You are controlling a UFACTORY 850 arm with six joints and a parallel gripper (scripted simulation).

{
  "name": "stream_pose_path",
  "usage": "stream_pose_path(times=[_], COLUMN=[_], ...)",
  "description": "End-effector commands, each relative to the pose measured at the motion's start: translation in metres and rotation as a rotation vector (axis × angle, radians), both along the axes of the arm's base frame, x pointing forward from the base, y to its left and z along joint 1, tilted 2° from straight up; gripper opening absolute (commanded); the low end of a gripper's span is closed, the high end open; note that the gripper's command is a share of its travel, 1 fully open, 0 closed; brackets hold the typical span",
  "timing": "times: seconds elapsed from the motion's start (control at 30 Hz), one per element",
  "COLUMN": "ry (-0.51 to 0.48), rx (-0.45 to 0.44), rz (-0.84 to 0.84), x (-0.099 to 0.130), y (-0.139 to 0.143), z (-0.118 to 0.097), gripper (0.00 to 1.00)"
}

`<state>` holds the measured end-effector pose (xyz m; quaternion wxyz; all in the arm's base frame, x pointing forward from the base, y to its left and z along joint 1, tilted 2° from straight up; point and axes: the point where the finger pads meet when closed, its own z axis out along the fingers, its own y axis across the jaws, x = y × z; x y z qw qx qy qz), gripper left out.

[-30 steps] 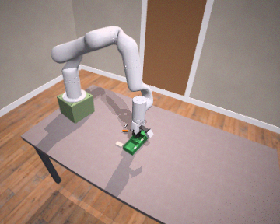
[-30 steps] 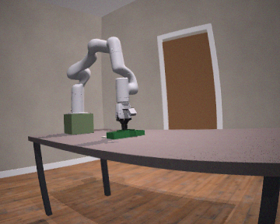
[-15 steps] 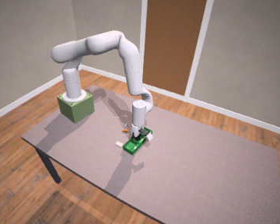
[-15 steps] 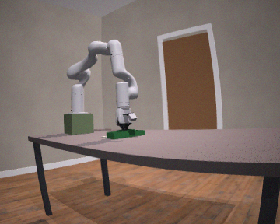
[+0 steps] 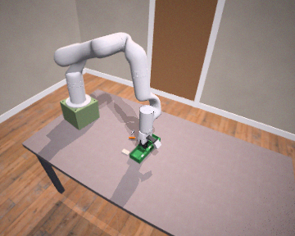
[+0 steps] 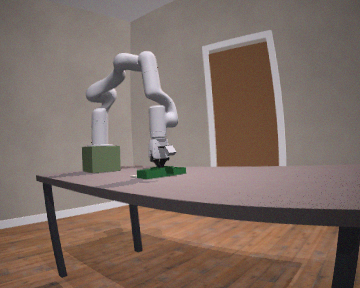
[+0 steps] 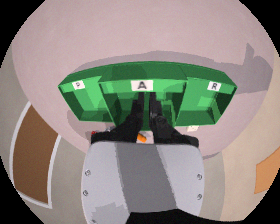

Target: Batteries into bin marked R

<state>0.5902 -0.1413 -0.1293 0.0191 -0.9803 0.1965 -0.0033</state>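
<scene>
Over middle compartment of green bin (image 7: pixel 91 96) | claw (image 7: pixel 145 106) together, nothing held | compartment contents unclear

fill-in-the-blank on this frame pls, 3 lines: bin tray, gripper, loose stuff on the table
1. The green plastic bin tray is divided into ___ compartments.
2. In the wrist view, the gripper, with its dark fingers close together, points into the ___ compartment of the tray.
3. The small orange object lies outside the tray, on the ___.

Missing words: three; middle; table
</scene>
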Motion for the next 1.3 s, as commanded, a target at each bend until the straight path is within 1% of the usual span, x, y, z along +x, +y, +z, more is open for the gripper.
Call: stream_pose_path(times=[0.0,0.93,1.27], ry=[-0.002,-0.002,-0.002], rx=[0.000,0.000,0.000], rz=[0.000,0.000,0.000], x=[0.001,0.001,0.001], y=[0.000,0.000,-0.001], z=[0.001,0.001,0.011], gripper=[0.07,0.07,0.07])
